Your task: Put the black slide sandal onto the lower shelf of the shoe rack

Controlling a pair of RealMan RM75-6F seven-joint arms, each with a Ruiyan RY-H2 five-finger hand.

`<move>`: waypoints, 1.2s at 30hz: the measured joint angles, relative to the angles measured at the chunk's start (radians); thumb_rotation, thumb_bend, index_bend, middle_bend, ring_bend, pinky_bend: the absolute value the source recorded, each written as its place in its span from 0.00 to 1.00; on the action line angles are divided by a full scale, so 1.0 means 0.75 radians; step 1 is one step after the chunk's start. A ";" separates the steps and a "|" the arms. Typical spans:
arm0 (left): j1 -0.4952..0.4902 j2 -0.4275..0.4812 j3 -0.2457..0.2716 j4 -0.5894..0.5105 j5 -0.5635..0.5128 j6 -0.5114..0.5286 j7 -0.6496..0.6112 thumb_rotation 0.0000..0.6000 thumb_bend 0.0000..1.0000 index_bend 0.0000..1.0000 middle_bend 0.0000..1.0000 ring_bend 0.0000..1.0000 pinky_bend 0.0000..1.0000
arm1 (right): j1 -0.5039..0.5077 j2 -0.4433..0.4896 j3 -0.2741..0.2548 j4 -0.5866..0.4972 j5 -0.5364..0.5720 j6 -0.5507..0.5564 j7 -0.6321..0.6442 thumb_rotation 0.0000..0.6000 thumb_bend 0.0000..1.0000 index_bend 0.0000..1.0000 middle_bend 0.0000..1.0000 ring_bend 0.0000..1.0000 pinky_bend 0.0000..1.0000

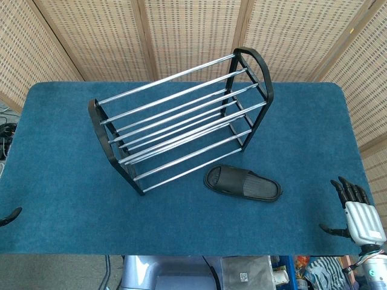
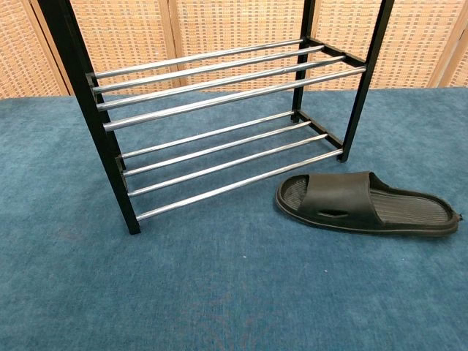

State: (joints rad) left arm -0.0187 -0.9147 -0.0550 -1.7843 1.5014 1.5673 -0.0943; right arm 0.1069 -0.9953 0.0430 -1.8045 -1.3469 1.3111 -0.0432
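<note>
The black slide sandal lies flat on the blue table, just in front of the shoe rack's right end. The rack has a black frame and chrome rails; its lower shelf holds nothing. My right hand hovers at the table's right front corner, well to the right of the sandal, fingers spread and holding nothing. Of my left hand only a dark tip shows at the left edge of the head view. The chest view shows neither hand.
The blue felt table is backed by wicker screen panels. Cables and equipment sit below the table's front edge.
</note>
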 measured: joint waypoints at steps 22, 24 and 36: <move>-0.008 0.016 -0.012 0.014 -0.033 -0.026 -0.067 1.00 0.19 0.00 0.00 0.00 0.00 | 0.364 -0.107 0.135 -0.036 0.274 -0.492 -0.006 1.00 0.00 0.00 0.00 0.00 0.00; -0.012 0.018 -0.014 0.017 -0.039 -0.035 -0.074 1.00 0.19 0.00 0.00 0.00 0.00 | 0.423 -0.147 0.152 -0.035 0.348 -0.537 -0.038 1.00 0.00 0.00 0.00 0.00 0.00; -0.032 0.029 -0.018 0.030 -0.069 -0.087 -0.105 1.00 0.19 0.00 0.00 0.00 0.00 | 0.609 -0.382 0.143 0.052 0.730 -0.597 -0.298 1.00 0.00 0.00 0.00 0.00 0.00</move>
State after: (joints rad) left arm -0.0428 -0.8929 -0.0686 -1.7617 1.4498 1.5017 -0.1734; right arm 0.5639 -1.2818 0.1502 -1.7654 -0.7995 0.8636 -0.2666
